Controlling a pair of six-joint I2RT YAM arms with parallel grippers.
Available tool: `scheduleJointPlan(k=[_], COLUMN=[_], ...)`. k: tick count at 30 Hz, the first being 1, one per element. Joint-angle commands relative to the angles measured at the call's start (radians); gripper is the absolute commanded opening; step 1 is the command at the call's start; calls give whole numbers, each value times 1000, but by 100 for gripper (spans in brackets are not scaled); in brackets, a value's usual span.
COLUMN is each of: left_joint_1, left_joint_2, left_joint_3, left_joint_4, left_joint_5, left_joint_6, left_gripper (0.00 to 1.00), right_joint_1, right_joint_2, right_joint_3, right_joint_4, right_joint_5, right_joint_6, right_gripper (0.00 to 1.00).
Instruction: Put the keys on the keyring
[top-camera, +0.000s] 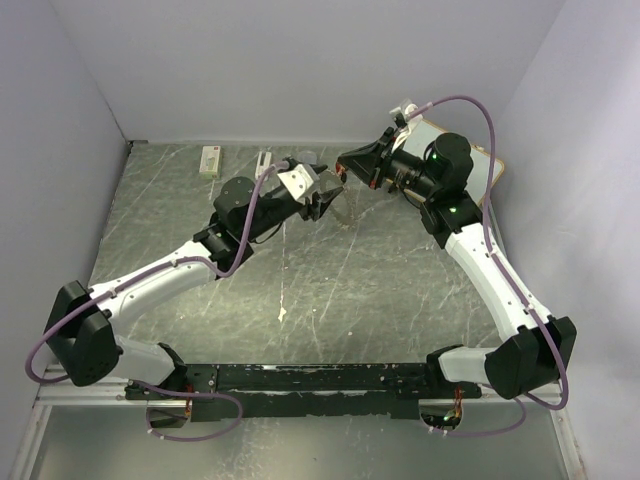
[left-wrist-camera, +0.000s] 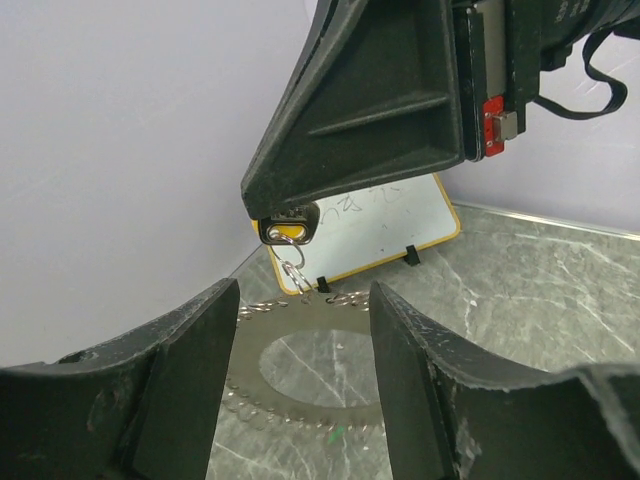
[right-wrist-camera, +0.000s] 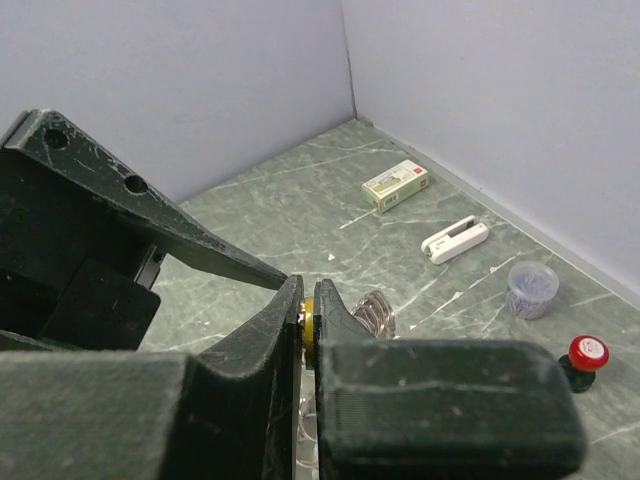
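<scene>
Far centre: right pincer (right-wrist-camera: 308, 320) clenched on yellow key (left-wrist-camera: 287, 233).
Facing it, left pincer (left-wrist-camera: 305, 295) released, jaws apart, just beside keyring (left-wrist-camera: 300, 398) hanging in midair.

a white-and-green box (right-wrist-camera: 395, 186) lay upper centre of the right wrist view, a white stapler-like piece (right-wrist-camera: 454, 239) lower right of it, a small cup (right-wrist-camera: 532, 287) and red-topped knob (right-wrist-camera: 586, 355) near the right edge. a yellow-framed whiteboard (left-wrist-camera: 385, 225) stood mid-frame in the left wrist view.
</scene>
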Motion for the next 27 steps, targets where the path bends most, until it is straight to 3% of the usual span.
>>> scheduleJointPlan(k=[1,10,17,21,25,27], left_joint_1=[-15,-19,-18,-19,-18,-19], left_joint_2=[17,54,63,69,71,69], left_joint_3=[42,65,49,56,53,53], left_joint_4=[-24,-18,28,26,34,32], left_joint_5=[-26,-74,-81,-76,-77,-78], left_joint_6=[22,38,41,40,37,37], left_gripper=[66,64,47,30,24,13], right_joint_1=[6,20,29,29,31,31], right_joint_2=[0,-8,-16,-23,-28,-31], right_joint_3=[40,36,27,17,12,9], right_joint_4=[47,43,38,38,38,36], right_joint_5=[3,1,0,5,7,12], right_joint_6=[1,-5,-10,-10,-13,-13], right_gripper=[0,0,0,0,0,0])
